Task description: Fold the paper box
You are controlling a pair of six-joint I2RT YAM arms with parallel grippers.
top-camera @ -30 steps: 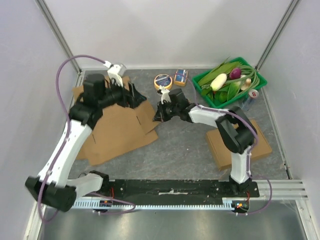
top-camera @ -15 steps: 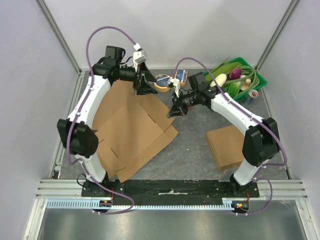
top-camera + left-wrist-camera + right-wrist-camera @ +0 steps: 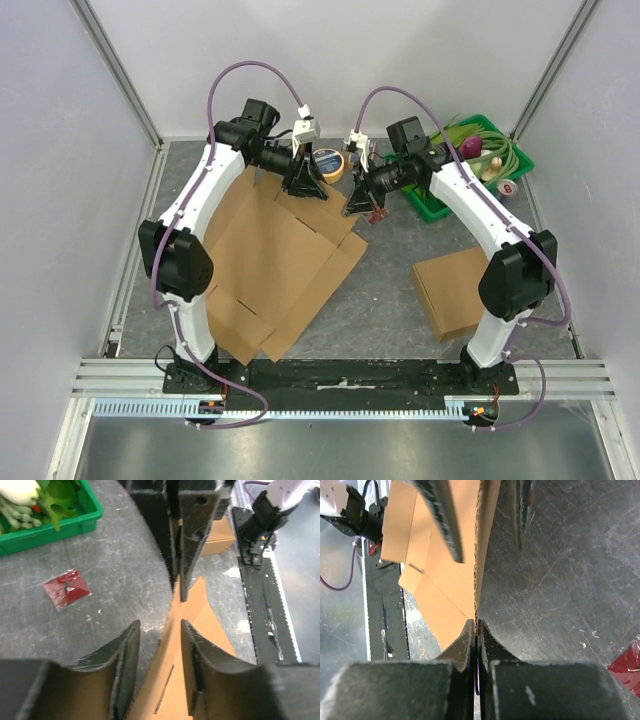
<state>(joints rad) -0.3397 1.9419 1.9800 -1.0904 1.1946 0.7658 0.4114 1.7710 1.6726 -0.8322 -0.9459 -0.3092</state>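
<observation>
The paper box is a flat brown cardboard blank [image 3: 280, 260] lying on the grey table, left of centre. Its far right edge is lifted. My right gripper [image 3: 362, 200] is shut on that edge, and the right wrist view shows the corrugated edge [image 3: 477, 555] pinched between its jaws [image 3: 476, 622]. My left gripper [image 3: 300, 182] is at the same far edge, a little to the left. In the left wrist view its jaws [image 3: 160, 625] stand apart, with the cardboard [image 3: 195, 600] running between them and gaps on both sides.
A green tray [image 3: 522, 158] of vegetables stands at the back right. A tape roll [image 3: 325, 165] lies between the grippers. A red packet [image 3: 66, 587] lies on the table near the tray. A second folded cardboard piece [image 3: 455, 290] lies at the right.
Both arms have swung toward the back centre. The cardboard has slid to the right with them and its far edge is now raised between the grippers.
</observation>
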